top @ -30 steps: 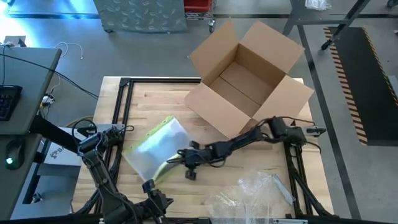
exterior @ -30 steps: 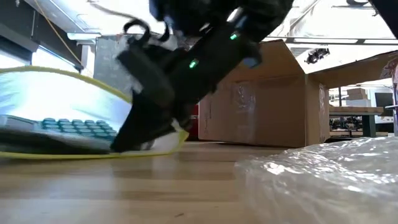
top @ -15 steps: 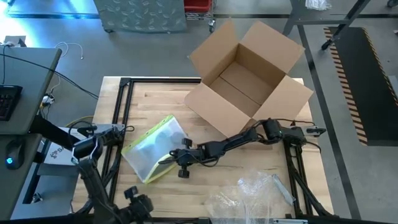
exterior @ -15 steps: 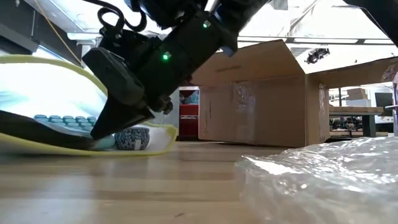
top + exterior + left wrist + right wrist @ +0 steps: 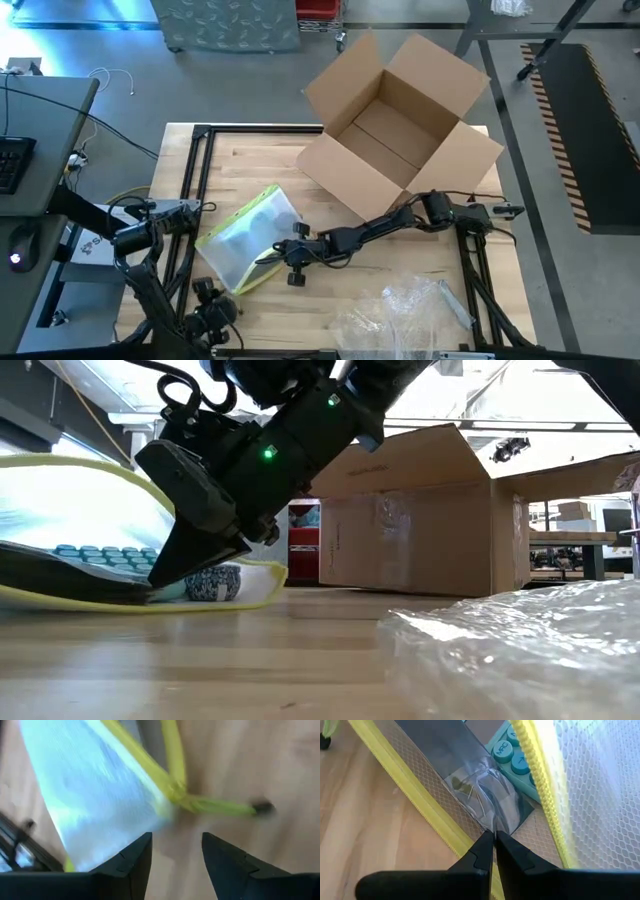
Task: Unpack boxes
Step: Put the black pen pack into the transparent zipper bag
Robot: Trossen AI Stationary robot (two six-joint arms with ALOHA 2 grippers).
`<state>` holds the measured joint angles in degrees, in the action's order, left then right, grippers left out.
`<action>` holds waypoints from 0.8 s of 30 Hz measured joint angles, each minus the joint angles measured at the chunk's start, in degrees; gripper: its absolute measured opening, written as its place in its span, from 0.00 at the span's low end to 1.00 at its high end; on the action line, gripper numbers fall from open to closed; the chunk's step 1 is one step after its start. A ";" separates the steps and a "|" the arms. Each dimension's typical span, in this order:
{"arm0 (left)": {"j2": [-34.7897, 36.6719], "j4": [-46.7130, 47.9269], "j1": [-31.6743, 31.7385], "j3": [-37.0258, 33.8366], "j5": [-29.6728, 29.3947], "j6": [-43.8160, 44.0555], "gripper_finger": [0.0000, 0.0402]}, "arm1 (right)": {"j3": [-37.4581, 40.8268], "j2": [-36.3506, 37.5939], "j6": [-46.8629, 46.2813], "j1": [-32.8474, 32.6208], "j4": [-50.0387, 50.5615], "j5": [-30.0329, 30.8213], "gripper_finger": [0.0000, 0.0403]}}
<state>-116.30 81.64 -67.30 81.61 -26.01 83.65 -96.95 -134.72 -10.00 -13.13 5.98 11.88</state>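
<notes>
Near the front edge, the left gripper point(image 5: 207, 300) hangs with fingers point(image 5: 131, 862) parted, holding nothing. Mid-table, the right gripper point(image 5: 494, 845) pinches the pouch point(image 5: 245, 240); its wrist view shows teal keys point(image 5: 512, 755), one reading "MRC". The box point(image 5: 398, 120) stands open far right.

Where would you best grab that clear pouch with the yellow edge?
By its open yellow-edged mouth, coming in low from the cardboard box side. The pouch lies flat on the table, so only that lifted rim offers a pinch, as the right gripper shows.
</notes>
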 joint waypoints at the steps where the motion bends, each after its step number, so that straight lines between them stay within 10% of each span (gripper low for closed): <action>1: -0.04 -0.31 0.33 -1.01 -1.09 -0.60 0.39 | 0.00 0.00 -0.02 0.00 0.09 0.00 0.01; 13: -0.14 -7.14 5.04 -6.97 -11.27 -3.37 0.37 | 0.09 0.02 -0.20 0.02 2.23 0.07 0.01; 24: -0.19 -6.47 5.21 -3.12 -19.77 8.48 0.02 | -0.47 0.07 -1.55 -0.05 5.24 1.37 0.01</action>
<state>-116.49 75.17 -62.09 78.49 -45.79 92.13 -97.42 -134.65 -11.55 -13.17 11.22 13.25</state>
